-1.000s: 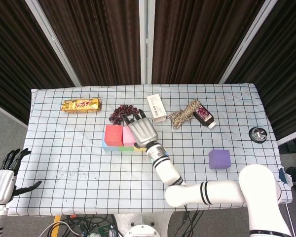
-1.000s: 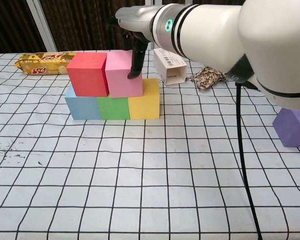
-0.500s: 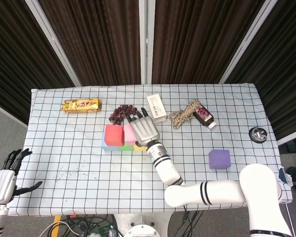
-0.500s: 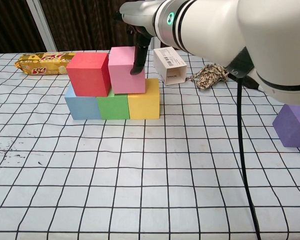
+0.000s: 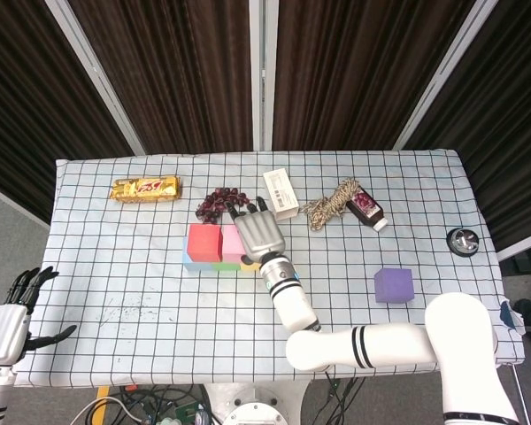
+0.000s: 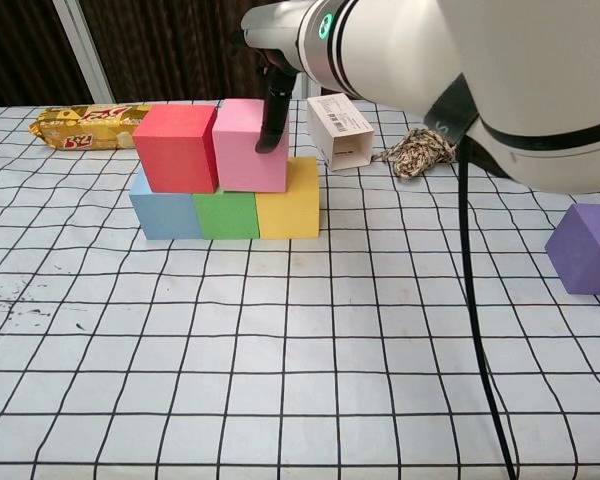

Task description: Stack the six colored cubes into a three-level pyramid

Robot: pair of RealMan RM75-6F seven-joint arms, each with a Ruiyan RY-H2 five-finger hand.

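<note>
A blue cube, a green cube and a yellow cube form a row on the checked table. On top of them stand a red cube and a pink cube, side by side. My right hand lies over the pink cube and grips it, with one finger down its front right side. The purple cube sits alone at the right. My left hand hangs off the table's lower left corner, fingers apart and empty.
Along the back lie a gold candy bar, dark red beads, a white box, a coil of rope and a small bottle. A black round object sits by the right edge.
My right hand, with the pink cube under it, went a little right and then back left, so the pink cube now stands closer to the red one. The left hand has barely moved.
</note>
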